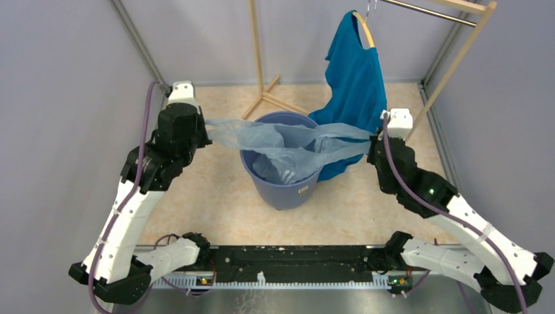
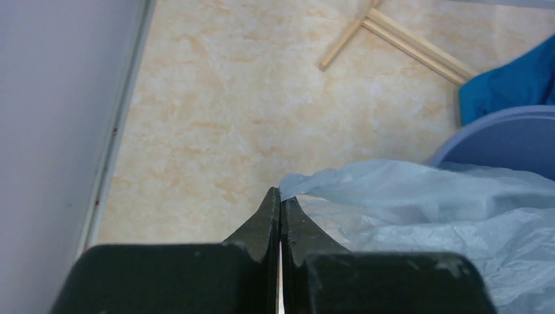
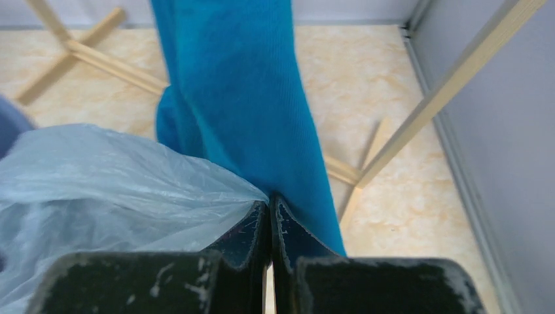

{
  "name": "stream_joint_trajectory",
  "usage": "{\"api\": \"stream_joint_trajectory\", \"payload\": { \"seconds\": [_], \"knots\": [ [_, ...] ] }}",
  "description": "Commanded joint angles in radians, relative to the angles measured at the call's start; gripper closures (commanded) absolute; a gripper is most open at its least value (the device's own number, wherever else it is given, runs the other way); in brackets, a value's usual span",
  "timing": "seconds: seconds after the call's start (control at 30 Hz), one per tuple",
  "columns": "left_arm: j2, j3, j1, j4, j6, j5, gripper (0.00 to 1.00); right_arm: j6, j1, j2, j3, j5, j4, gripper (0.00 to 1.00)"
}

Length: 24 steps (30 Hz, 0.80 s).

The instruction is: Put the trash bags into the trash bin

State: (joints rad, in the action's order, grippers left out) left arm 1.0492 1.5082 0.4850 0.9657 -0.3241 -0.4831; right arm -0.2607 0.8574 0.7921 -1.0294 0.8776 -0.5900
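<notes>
A thin pale blue-grey trash bag (image 1: 288,140) hangs stretched across the mouth of the round blue trash bin (image 1: 283,186), its middle sagging down inside. My left gripper (image 1: 204,124) is shut on the bag's left edge, to the left of the bin. In the left wrist view the bag (image 2: 419,203) leaves the closed tips of that gripper (image 2: 280,196), with the bin's rim (image 2: 497,131) behind. My right gripper (image 1: 374,139) is shut on the bag's right edge. The right wrist view shows the bag (image 3: 118,183) pinched at that gripper's tips (image 3: 268,204).
A bright blue T-shirt (image 1: 353,85) hangs on a hanger from a wooden rack (image 1: 458,59), right behind the bin and touching my right gripper. The rack's wooden feet (image 1: 275,98) lie on the marbled floor. Grey walls close in on both sides.
</notes>
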Motion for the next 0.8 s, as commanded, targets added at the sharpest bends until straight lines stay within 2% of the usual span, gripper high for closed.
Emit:
{"api": "stream_joint_trajectory", "payload": {
  "seconds": [0.0,0.07,0.13,0.3,0.4,0.5,0.6,0.67,0.77],
  "knots": [
    [0.025,-0.039,-0.005,0.004,0.044,-0.167,1.00,0.053,-0.117,0.053,-0.058,-0.006,0.008,1.00],
    [0.023,-0.076,-0.005,0.053,0.015,-0.211,1.00,0.054,-0.154,0.052,-0.045,-0.055,0.003,1.00],
    [-0.009,-0.109,-0.003,0.071,0.002,-0.185,1.00,0.059,-0.159,0.045,-0.046,-0.103,-0.012,0.98],
    [-0.142,-0.149,-0.004,0.011,-0.006,0.087,0.98,0.079,-0.158,-0.015,-0.067,-0.347,-0.069,0.85],
    [-0.186,-0.153,-0.004,-0.018,-0.017,0.239,0.94,0.024,-0.159,-0.018,-0.120,-0.491,-0.142,0.82],
    [-0.200,-0.143,-0.005,-0.019,-0.030,0.297,0.92,-0.066,-0.158,0.012,-0.188,-0.633,-0.233,0.66],
    [-0.213,-0.135,-0.004,-0.022,-0.041,0.321,0.92,-0.246,-0.158,0.051,-0.281,-0.635,-0.372,0.43],
    [-0.223,-0.137,-0.003,-0.026,-0.045,0.333,0.92,-0.383,-0.158,0.058,-0.326,-0.614,-0.457,0.39],
    [-0.237,-0.149,-0.004,-0.032,-0.051,0.339,0.92,-0.543,-0.158,0.017,-0.328,-0.684,-0.474,0.30]
  ]
}}
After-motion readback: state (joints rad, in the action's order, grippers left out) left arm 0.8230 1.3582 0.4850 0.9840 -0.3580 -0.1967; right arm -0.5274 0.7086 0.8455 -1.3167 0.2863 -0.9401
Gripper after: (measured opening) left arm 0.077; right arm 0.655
